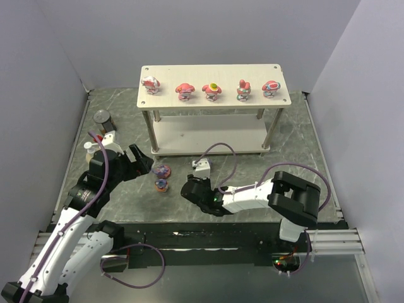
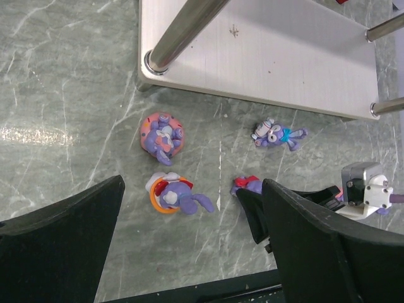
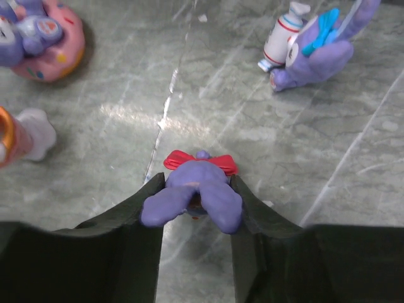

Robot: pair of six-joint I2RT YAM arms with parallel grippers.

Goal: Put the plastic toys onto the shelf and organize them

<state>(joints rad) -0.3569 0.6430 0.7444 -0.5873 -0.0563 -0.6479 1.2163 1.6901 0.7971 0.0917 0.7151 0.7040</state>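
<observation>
Right gripper [image 3: 197, 197]: narrowed right down, and it's got one! Both fingers [image 3: 136, 218] press the flanks of the red-bow toy [image 3: 201, 172].
Red-bow toy: purple and low on the grey table [image 1: 303, 145], with its ears pointing to 6 o'clock in the wrist view.
Around the catch: the blue-bow toy [image 3: 315, 50] lies on its side at 1 o'clock, well apart. The pink-ring toy [image 3: 38, 44] sits out at 10 o'clock.
Left gripper [image 2: 192, 184]: gaping wide and holding nothing, poised to the left of the orange-ring toy [image 2: 172, 194]. The pink-ring toy is just beyond at 12 o'clock.
Shelf [image 1: 214, 68]: at 12 o'clock from the right gripper and 2 o'clock from the left in the top view. Its lower board [image 1: 208, 136] is bare where it shows.
Top board: five pink and red toys [image 1: 212, 91] stand in a row from left to right.
</observation>
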